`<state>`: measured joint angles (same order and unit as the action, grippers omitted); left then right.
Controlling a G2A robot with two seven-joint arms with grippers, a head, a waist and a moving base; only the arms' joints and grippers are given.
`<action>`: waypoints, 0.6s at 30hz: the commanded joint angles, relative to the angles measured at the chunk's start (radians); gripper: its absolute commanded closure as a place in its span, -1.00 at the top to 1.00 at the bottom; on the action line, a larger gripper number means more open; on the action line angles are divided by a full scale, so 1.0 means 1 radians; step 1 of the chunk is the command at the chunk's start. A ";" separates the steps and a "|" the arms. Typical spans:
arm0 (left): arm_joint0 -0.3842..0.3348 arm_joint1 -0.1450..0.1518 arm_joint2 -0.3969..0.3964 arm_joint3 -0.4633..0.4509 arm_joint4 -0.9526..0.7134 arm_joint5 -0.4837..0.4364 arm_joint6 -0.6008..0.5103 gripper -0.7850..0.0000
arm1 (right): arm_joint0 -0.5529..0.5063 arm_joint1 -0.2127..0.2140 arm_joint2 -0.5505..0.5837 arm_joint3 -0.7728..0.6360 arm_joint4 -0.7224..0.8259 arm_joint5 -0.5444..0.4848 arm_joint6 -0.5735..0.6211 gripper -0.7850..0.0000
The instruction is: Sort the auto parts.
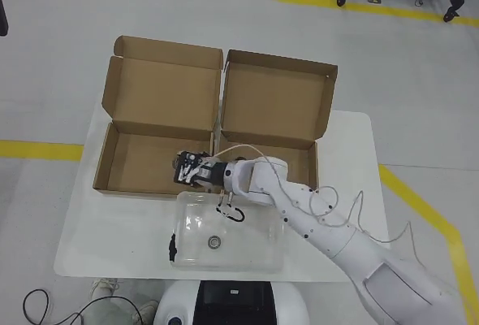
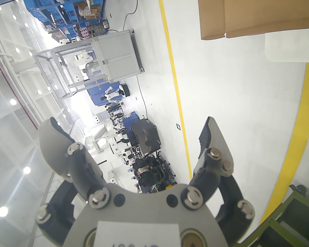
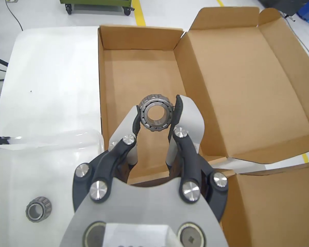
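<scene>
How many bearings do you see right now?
2. One bearing is held in the right gripper, jaws shut on it, above the left cardboard box; the other bearing lies in the clear plastic bin. The arm may hide more.

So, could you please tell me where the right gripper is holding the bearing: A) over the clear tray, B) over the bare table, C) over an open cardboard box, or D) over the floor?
C: the right gripper is shut on the bearing above the bare inside of an open box, beyond the tray.
</scene>
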<state>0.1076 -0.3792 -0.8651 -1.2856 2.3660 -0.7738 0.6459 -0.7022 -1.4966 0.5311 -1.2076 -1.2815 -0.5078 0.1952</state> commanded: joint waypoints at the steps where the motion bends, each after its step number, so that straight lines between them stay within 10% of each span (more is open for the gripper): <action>1: 0.000 0.000 0.000 0.000 0.000 0.000 0.000 1.00 | 0.016 -0.017 -0.021 0.037 0.006 -0.006 0.020 -1.00; 18: 0.000 0.000 0.000 0.000 0.000 0.000 0.000 1.00 | 0.103 -0.139 -0.112 0.277 0.025 -0.023 0.049 -0.90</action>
<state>0.1076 -0.3792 -0.8651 -1.2856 2.3660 -0.7738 0.6459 -0.6035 -1.6293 0.4211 -0.9455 -1.2550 -0.5325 0.2468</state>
